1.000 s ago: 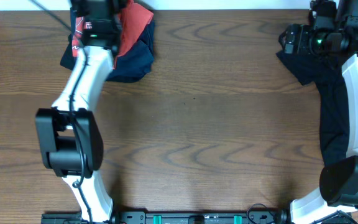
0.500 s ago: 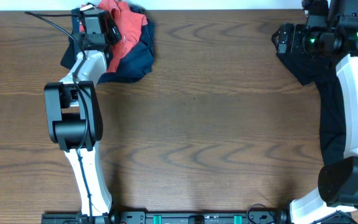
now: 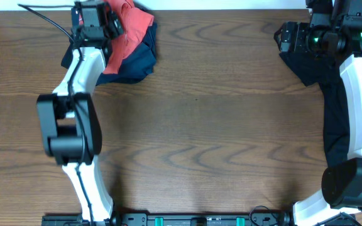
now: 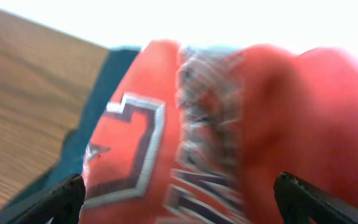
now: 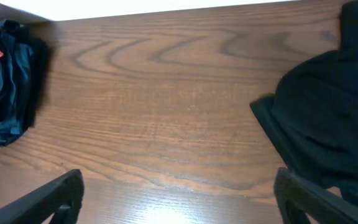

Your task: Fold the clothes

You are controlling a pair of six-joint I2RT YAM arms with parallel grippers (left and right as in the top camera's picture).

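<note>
The coral-red T-shirt (image 3: 129,24) lies crumpled on top of a navy garment (image 3: 137,63) in a heap at the desk's (image 3: 219,125) 11 o'clock corner, close to the far edge. The left claw (image 4: 188,205) hovers right over this heap with its jaws spread wide. The red cloth with its white-edged lettering bulges up between the two fingertips, though neither fingertip is seen pinching it; the close view is blurred.

A black garment (image 3: 335,107) is draped from 2 o'clock down toward 4 o'clock, partly under the right arm. The right claw (image 5: 188,205) is at 2 o'clock, jaws wide apart above bare wood, gripping nothing. In the right wrist view the black cloth's edge lies at its 3 o'clock.
</note>
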